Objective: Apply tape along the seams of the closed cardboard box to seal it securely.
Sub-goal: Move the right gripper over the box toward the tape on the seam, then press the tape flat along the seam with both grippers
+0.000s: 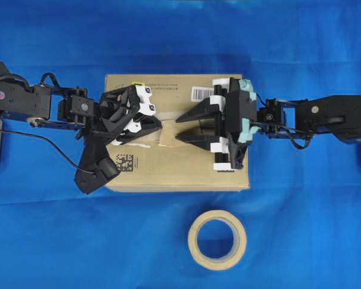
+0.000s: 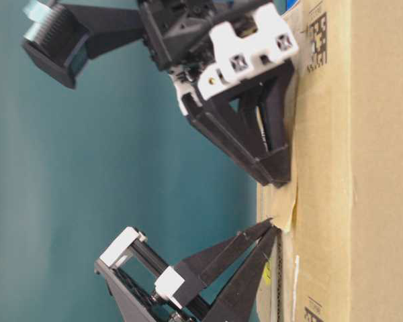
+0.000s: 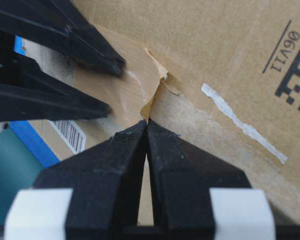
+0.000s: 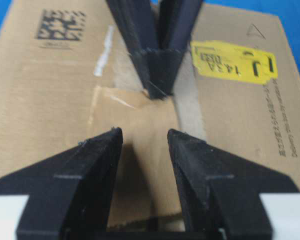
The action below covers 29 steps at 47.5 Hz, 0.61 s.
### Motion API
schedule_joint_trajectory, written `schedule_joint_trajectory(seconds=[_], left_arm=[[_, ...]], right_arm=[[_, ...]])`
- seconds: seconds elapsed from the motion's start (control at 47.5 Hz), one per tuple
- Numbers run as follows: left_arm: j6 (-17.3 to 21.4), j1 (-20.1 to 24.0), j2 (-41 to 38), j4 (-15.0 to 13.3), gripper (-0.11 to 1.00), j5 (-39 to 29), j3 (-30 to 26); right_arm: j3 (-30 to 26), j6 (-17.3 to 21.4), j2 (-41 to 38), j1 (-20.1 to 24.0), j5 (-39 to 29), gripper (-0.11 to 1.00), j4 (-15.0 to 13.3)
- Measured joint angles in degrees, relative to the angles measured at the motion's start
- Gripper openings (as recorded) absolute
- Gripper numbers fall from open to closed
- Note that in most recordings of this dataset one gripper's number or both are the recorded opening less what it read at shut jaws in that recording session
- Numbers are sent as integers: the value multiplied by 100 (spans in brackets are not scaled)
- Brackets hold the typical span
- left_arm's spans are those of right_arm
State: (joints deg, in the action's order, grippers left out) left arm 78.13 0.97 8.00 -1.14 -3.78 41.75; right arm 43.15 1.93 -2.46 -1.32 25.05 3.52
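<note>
The cardboard box (image 1: pixel 168 165) lies flat in the middle, with its yellow sticker (image 4: pixel 235 60) in the right wrist view. The tan-brown tape (image 1: pixel 168 135) lies over the seam at the box's middle, with one edge lifted and wrinkled (image 3: pixel 152 95). My left gripper (image 3: pixel 147 122) is shut on that lifted edge. My right gripper (image 4: pixel 144 136) is open and faces the left one, its two fingers down on or just over the flat part of the tape (image 4: pixel 140 120). The seam shows as a pale band (image 4: pixel 189 107) beyond the tape; the rest is hidden by the grippers.
A round beige tape roll (image 1: pixel 217 239) lies on the blue cloth in front of the box. A white barcode label (image 1: pixel 201 93) and a black square code (image 1: pixel 124 162) mark the box top. Both arms reach over the box from the sides.
</note>
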Motion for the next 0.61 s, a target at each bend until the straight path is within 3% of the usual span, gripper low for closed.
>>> schedule_joint_trajectory(seconds=[0.21,0.61], left_arm=[[0,-9,0,0,1,0,0],[-343,-9,0,0,1,-26,-26]], right_arm=[[-9,35,-105,0,44,44,0],[88,105,-105,9,97,44,9]])
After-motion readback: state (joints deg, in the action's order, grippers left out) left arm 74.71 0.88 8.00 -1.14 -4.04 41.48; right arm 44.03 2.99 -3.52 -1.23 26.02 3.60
